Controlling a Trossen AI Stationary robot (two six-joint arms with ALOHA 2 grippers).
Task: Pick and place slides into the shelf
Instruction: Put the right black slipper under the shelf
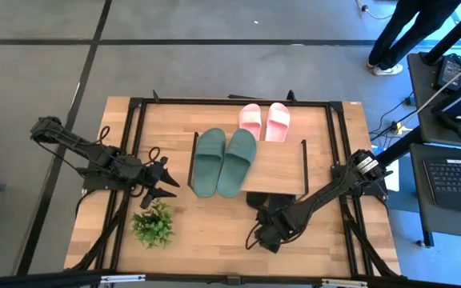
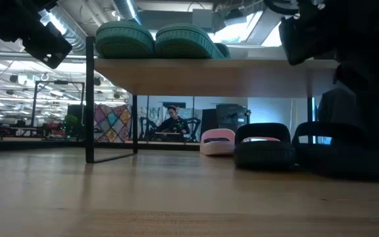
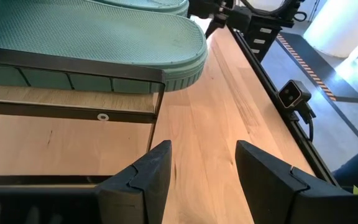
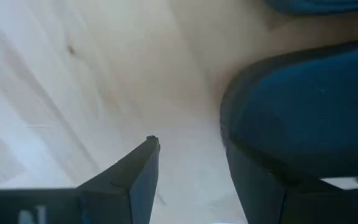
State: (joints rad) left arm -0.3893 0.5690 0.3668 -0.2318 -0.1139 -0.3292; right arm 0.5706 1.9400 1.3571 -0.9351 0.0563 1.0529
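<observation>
From above, counted six slides in three pairs. Found two green slides (image 1: 223,162) side by side on the top board of the shelf (image 1: 282,168), heels hanging past its near edge. Saw two pink slides (image 1: 264,122) on the table (image 1: 214,248) just behind the shelf. Made out the black slides (image 1: 264,199) only partly, at the shelf's near edge beside the right gripper (image 1: 264,230), which was low over the table. Noted the left gripper (image 1: 162,182) near the shelf's left end, and one potted plant (image 1: 154,224) just beside it.

At table height, counted two green slides (image 2: 155,39) on the board of the shelf (image 2: 242,69), two black slides (image 2: 288,148) on the table (image 2: 176,197) below it, and two pink slides (image 2: 217,141) farther back. Glimpsed one person (image 2: 172,122) far behind.

Through the left wrist camera, saw the left gripper (image 3: 201,168) with fingers spread, grasping nothing, over bare wood, one green slide (image 3: 92,43) ahead on the shelf (image 3: 67,109).

Through the right wrist camera, saw the right gripper (image 4: 191,180) with fingers parted and only bare table between them, one black slide (image 4: 309,106) lying against the outer side of one finger.
</observation>
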